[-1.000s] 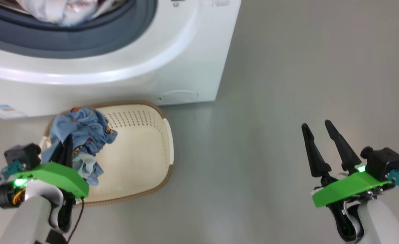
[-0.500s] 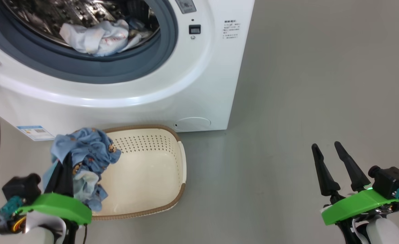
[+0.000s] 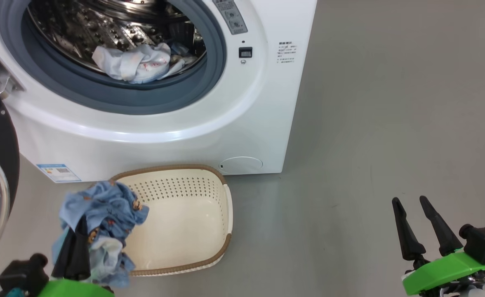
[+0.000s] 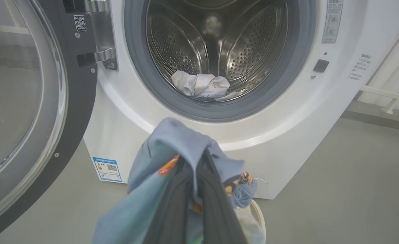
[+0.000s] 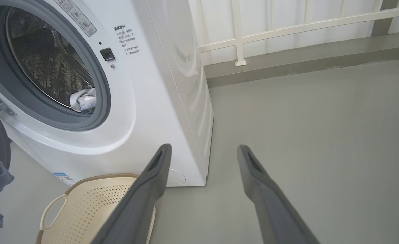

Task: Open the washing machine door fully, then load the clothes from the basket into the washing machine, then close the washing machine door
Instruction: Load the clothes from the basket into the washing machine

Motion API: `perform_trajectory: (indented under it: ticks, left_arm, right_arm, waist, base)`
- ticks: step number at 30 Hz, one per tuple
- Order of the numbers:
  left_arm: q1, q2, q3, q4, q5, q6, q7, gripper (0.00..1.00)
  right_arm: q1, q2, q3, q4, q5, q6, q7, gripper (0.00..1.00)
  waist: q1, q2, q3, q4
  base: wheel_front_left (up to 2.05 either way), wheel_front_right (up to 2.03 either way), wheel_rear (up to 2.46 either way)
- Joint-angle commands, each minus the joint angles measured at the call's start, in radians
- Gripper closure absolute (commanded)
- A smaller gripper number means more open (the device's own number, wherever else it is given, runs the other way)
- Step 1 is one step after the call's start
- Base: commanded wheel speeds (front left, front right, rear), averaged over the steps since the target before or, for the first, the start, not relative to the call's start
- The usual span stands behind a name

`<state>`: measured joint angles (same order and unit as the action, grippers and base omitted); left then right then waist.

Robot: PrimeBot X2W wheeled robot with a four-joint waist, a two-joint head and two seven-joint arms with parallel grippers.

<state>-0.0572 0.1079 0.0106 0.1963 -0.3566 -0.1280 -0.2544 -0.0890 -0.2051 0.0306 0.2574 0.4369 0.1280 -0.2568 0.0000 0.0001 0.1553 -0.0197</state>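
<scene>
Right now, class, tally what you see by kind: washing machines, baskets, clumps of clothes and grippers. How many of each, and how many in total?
washing machine: 1
basket: 1
clothes clumps: 2 (drum clump, held clump)
grippers: 2 (left gripper, right gripper)
total: 6

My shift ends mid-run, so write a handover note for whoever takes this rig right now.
Left tool: shut on the blue clothes, lifted above the basket's left end.
Right tool: open, holding nothing, over the floor.
Washing machine door: swung open to the left.
Done: door open; a pale garment lies in the drum.
To do: load the held clothes, check the basket, close the door.
</scene>
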Motion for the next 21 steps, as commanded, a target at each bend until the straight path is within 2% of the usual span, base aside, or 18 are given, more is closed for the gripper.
perform_trajectory:
  ticks: [1, 10, 21]
  left_arm:
    - [0.001, 0.011, 0.043, -0.042, 0.014, -0.003, -0.007, 1.00]
    - [0.038, -0.015, 0.061, -0.097, 0.026, -0.003, -0.007, 1.00]
    - [-0.060, -0.008, 0.056, -0.090, -0.001, -0.003, -0.007, 1.00]
  right_arm:
    - [0.011, -0.013, 0.017, -0.026, 0.002, 0.003, -0.005, 0.00]
    - [0.018, -0.008, 0.019, -0.029, -0.001, 0.003, -0.005, 0.00]
    - [-0.006, 0.004, 0.028, -0.041, -0.003, 0.003, -0.005, 0.00]
  waist:
    - [0.0000, -0.0001, -0.002, -0.001]
    - [0.0000, -0.0001, 0.000, -0.010]
    - [0.0000, -0.0001, 0.066, -0.027]
  base:
    - [0.00, 0.00, 0.00]
    - [0.00, 0.00, 0.00]
    - [0.00, 0.00, 0.00]
